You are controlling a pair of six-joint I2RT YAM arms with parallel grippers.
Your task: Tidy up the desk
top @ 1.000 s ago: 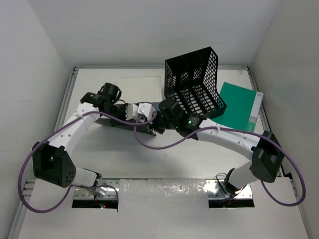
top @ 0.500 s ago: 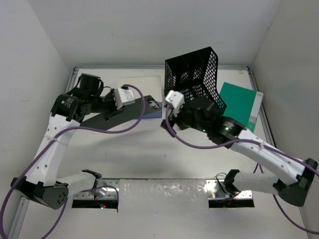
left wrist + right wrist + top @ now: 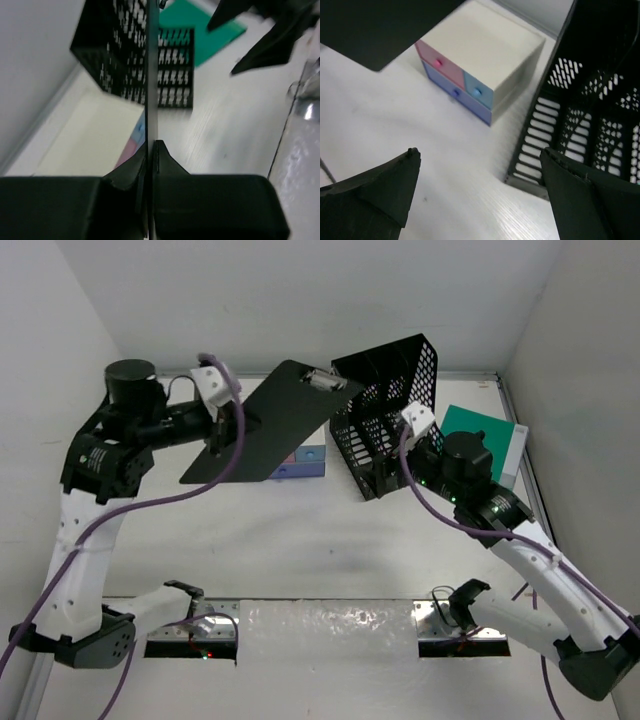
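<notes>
My left gripper (image 3: 216,432) is shut on the edge of a black clipboard (image 3: 272,418) and holds it tilted in the air above the desk (image 3: 300,530). Its metal clip (image 3: 325,380) points toward the black mesh file rack (image 3: 390,405). In the left wrist view the clipboard (image 3: 151,75) shows edge-on, pinched in the left gripper (image 3: 150,150). My right gripper (image 3: 385,475) hangs open by the rack's front corner. In the right wrist view, the right gripper (image 3: 480,152) has nothing in it, only bare desk (image 3: 450,170) below.
A small cream-topped box with pink and blue drawers (image 3: 480,50) sits on the desk partly under the clipboard, left of the file rack (image 3: 600,100). A green book (image 3: 490,445) lies to the right of the rack. White walls enclose the desk.
The right gripper opened, let go near the clipboard and drew back to the right. The left arm swung up, lifting the clipboard higher above the desk.
</notes>
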